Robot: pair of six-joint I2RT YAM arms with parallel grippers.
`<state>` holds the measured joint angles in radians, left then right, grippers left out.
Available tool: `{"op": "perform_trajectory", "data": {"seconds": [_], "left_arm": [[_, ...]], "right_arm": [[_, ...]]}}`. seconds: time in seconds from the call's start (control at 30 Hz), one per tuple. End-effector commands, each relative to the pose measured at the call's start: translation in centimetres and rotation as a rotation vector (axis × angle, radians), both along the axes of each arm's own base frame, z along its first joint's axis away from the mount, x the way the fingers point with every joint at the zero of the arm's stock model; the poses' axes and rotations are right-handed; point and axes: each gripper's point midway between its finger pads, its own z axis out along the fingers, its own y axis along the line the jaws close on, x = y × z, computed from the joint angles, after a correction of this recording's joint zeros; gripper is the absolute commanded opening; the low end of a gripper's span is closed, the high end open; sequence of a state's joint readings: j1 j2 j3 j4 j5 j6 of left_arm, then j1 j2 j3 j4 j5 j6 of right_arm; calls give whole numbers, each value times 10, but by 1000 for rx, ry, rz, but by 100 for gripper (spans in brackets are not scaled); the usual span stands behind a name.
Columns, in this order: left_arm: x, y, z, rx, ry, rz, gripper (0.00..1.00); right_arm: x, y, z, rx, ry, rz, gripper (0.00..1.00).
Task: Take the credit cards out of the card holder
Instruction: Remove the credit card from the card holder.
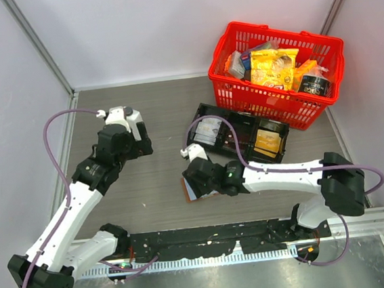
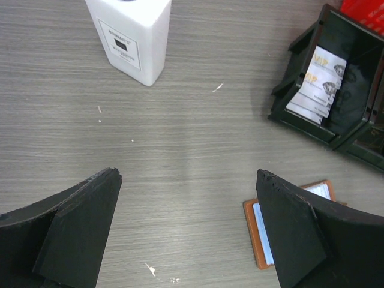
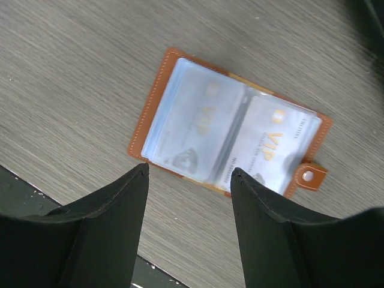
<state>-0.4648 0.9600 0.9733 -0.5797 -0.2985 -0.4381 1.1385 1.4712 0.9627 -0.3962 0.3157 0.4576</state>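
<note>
Left end effector hangs wide and empty over bare worktop; centre, the brown card holder lies open and flat, credit cards in its clear sleeves; right end effector hovers just above, jaws parted, gripping nothing; cards look thin, stiff and slick, so I'd pinch an exposed edge; black tray beyond.

The left arm and right arm had white links and black joint housings, a purple cable looping along each. The left gripper and right gripper had broad matte-black wedge fingers with raised inner pads, tips faintly notched.
</note>
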Motion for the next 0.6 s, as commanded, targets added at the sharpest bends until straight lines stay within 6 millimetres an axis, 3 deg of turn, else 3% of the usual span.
{"op": "perform_trajectory", "data": {"seconds": [0.0, 0.17, 0.57], "left_arm": [[-12, -2, -14, 20, 31, -45, 100], [-20, -7, -37, 4, 90, -71, 100], [-19, -15, -38, -26, 88, -94, 100]], "right_arm": [[3, 18, 0, -8, -98, -5, 62], [-3, 27, -20, -18, -77, -12, 62], [-3, 25, -48, -79, -61, -8, 62]]}}
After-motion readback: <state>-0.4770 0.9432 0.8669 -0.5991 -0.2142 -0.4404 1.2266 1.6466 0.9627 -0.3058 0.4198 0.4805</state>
